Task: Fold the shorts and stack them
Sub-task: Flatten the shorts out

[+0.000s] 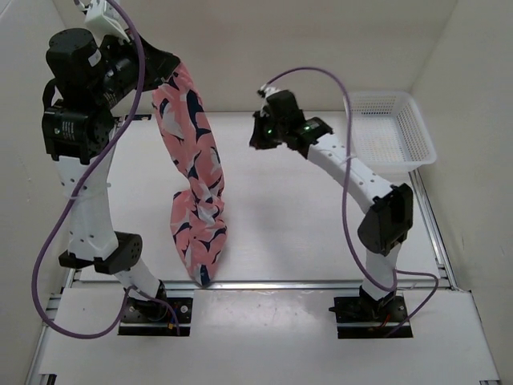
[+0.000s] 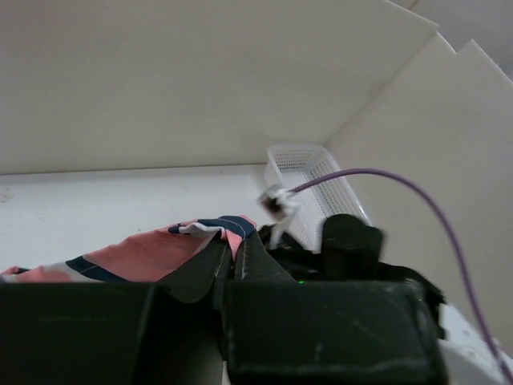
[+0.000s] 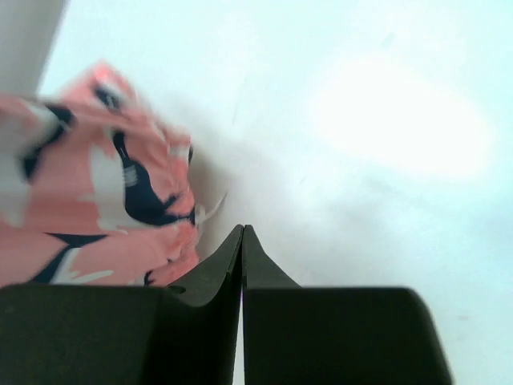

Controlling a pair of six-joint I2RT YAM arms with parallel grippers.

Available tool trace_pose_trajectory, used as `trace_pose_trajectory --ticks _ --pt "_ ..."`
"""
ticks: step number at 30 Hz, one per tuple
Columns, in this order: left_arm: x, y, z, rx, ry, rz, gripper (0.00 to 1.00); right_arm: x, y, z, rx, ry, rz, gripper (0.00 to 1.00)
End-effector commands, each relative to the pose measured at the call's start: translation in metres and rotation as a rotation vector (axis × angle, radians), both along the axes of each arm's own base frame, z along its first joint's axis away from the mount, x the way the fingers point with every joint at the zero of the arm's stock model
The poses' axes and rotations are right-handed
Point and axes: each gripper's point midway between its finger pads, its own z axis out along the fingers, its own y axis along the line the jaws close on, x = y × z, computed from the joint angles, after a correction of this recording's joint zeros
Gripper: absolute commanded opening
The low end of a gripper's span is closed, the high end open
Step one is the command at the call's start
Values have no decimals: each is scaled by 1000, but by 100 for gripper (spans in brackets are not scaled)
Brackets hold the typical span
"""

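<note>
At far right, the basket (image 1: 393, 164) sits well apart from the shorts (image 1: 192, 160).

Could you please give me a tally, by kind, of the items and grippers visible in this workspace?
pink shorts: 1
white mesh basket: 1
grippers: 2 (left gripper, right gripper)
Total: 4
</note>
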Motion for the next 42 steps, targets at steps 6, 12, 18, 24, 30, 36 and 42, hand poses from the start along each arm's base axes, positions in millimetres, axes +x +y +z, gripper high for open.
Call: trace_pose_trajectory --ticks 6,12,18,24,30,36,42 --pt "7 -10 10 -45 -31 -93 10 1 -16 78 168 -68 79 27" --pt "-17 2 18 -29 -59 -64 10 -64 40 -1 185 107 507 99" --pt "-41 9 20 -21 -62 -44 10 -67 73 -44 115 88 565 99" --pt "-55 16 15 -2 -48 -13 10 -40 111 -9 233 -28 551 70" --pt "-47 23 7 2 -20 28 10 -57 123 31 380 -43 656 1" --pt "-46 27 5 12 -15 48 10 -52 103 29 367 31 545 2" --pt "-46 27 5 20 -19 48 10 -76 92 34 451 182 649 84"
